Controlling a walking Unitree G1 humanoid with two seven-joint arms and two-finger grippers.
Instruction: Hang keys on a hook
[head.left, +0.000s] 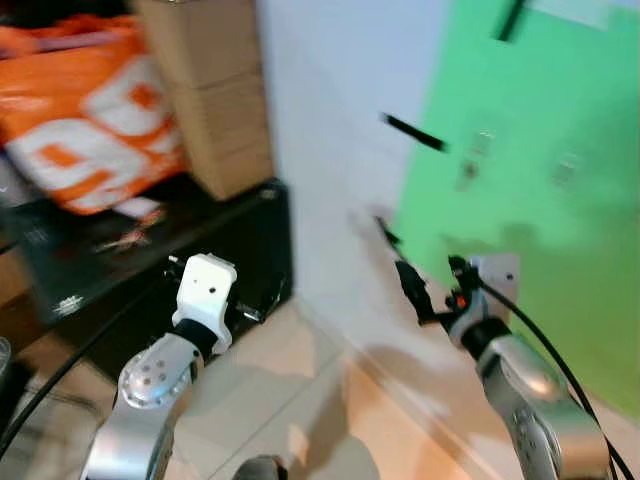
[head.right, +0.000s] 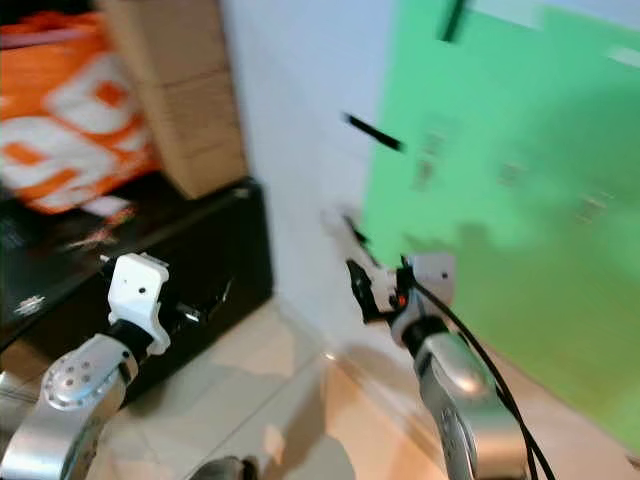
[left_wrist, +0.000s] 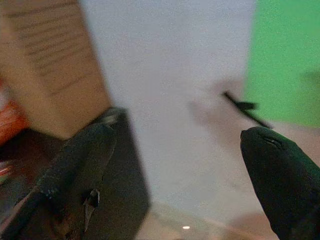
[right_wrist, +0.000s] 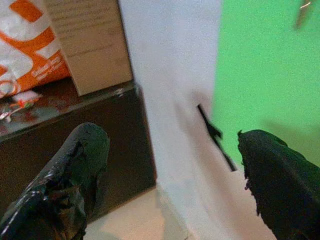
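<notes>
Both silver arms rise from the bottom of the blurred head views. The left gripper, lower left, has its two black fingers spread wide with nothing between them, pointing at the pale white wall. The right gripper, right of centre, is likewise wide open and empty. A bright green panel fills the upper right, faint small hooks on it; keys cannot be made out. A brown cardboard box and orange-and-white bag sit upper left on a black cabinet
</notes>
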